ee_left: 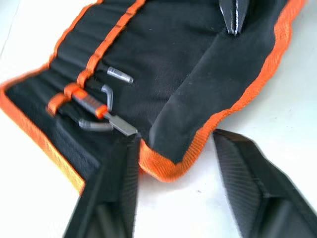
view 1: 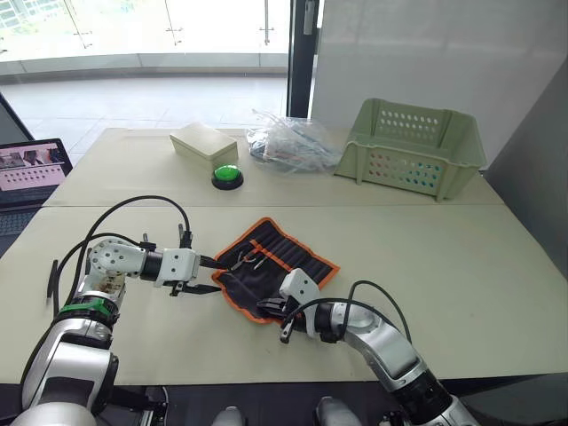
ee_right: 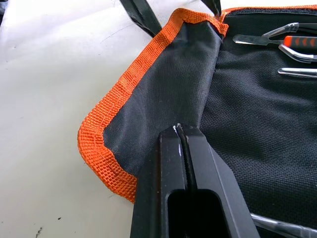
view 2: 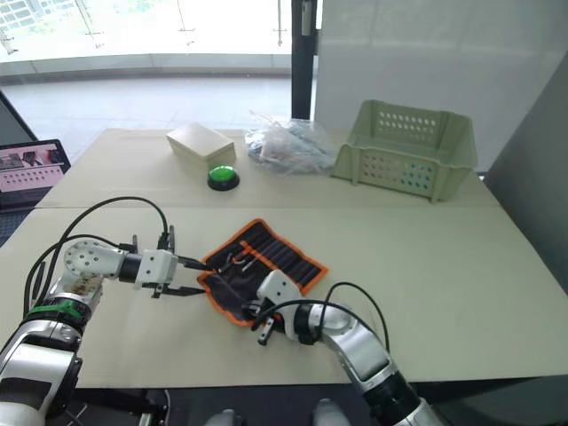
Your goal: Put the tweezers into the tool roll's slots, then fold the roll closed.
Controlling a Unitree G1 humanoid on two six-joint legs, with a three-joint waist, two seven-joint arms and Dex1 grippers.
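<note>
Right now your left pincer [ee_left: 171,191] is partly open at the tool roll [view 1: 275,266]'s near-left corner, one finger [ee_left: 116,183] touching the orange trim, holding nothing. Your right pincer [ee_right: 181,148] is pressed together on the roll's black fabric by its near edge. The roll lies open on the table [view 1: 444,257], a few tweezers [ee_left: 94,106] tucked under the slots [ee_left: 74,82]' orange strip.
</note>
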